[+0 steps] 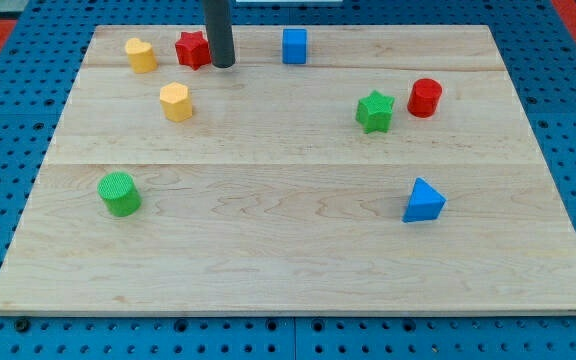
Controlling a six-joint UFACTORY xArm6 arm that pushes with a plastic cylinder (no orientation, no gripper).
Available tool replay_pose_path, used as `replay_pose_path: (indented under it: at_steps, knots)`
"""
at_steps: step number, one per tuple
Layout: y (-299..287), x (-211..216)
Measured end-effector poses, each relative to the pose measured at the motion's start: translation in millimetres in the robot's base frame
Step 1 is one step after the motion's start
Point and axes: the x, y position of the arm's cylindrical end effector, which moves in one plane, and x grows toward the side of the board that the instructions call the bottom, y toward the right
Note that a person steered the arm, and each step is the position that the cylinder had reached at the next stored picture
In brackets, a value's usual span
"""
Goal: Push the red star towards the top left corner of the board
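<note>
1. I carry no jaws, so nothing is clenched or released; I end in a straight dark rod, and my tip (223, 65) rests on the pale wooden bench (298, 250) near its top edge.
2. The red star-shaped block (193, 49) sits just beside my tip, on the view's left of it, touching or nearly so; I cannot tell which.
3. I judge the push to be in hand: my tip is on the side of the star away from the top left corner, which is where a shove toward that corner should start.
4. The next move calls for a slide toward the view's left with a slight lean to the view's top, keeping the tip behind the star's middle so it does not spin off.
5. The yellow rounded block (140, 55) stands beyond the star, in the line of travel. I expect the star to strike it unless I angle above it.
6. A second yellow block (176, 102), 6-sided by the look of it, lies below and left of my tip, clear of the path.
7. The blue cube (294, 46) is to my tip's right, behind the push.
8. Well apart, lower right: a green star (374, 111), a red cylinder (425, 97) and a blue triangular block (424, 201).
9. A green cylinder (119, 193) lies far below left.
</note>
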Motion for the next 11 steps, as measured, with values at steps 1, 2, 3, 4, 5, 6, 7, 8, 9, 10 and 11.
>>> replay_pose_path:
  at_steps: [1,2,3,4,5,6,7,8,9,10,11]
  knots:
    - [-8,-4]
    - [-36,-4]
    - [-50,-5]
    - [-71,-12]
    - [-71,-20]
    - [-34,-20]
    - [-9,-39]
    - [-50,-63]
    - [-100,-65]
    - [-121,-59]
    - [-98,-58]
